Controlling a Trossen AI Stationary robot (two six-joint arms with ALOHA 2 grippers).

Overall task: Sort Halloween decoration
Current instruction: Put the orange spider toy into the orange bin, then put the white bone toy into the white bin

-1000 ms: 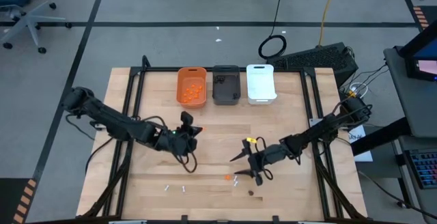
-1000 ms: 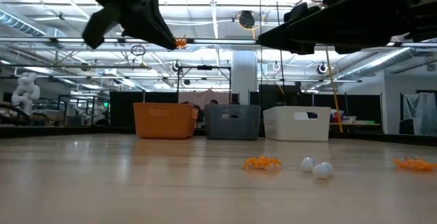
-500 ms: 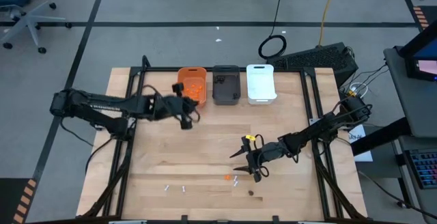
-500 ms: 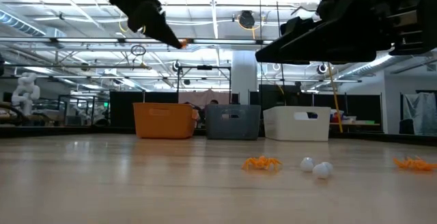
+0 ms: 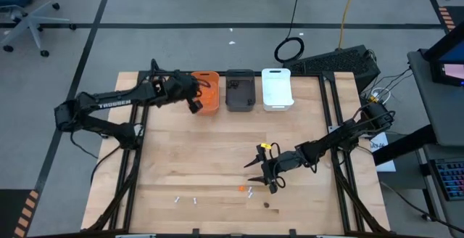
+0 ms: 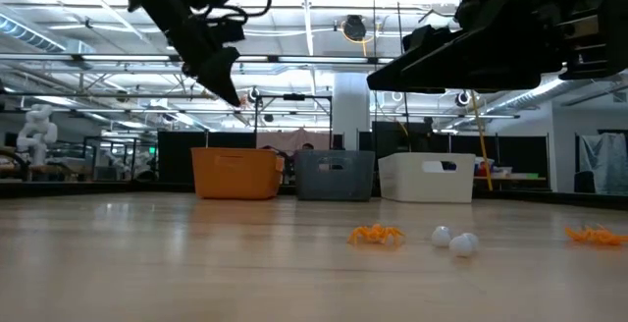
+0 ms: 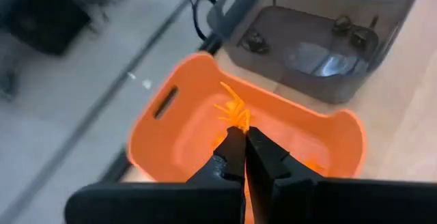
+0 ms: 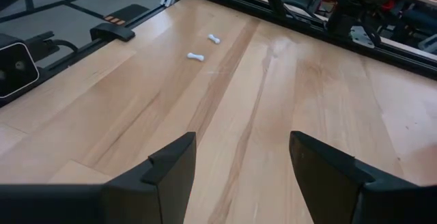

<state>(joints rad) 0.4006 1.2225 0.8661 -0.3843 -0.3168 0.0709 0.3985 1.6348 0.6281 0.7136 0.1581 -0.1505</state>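
Left gripper [image 7: 244,136] pinches an orange spider piece [image 7: 234,108] above the orange bin [image 7: 171,125] for dropping; right gripper [image 5: 255,173] waits open over the table [image 5: 217,151]

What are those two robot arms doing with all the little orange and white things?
They are sorting tiny Halloween decorations into bins by colour. The left gripper is shut on an orange piece and holds it above the orange bin, which already has orange pieces inside. The right gripper hangs open over the table, holding nothing. An orange piece, some white sticks and a dark lump lie on the wood near the front edge. The dark grey bin and white bin stand beside the orange one.
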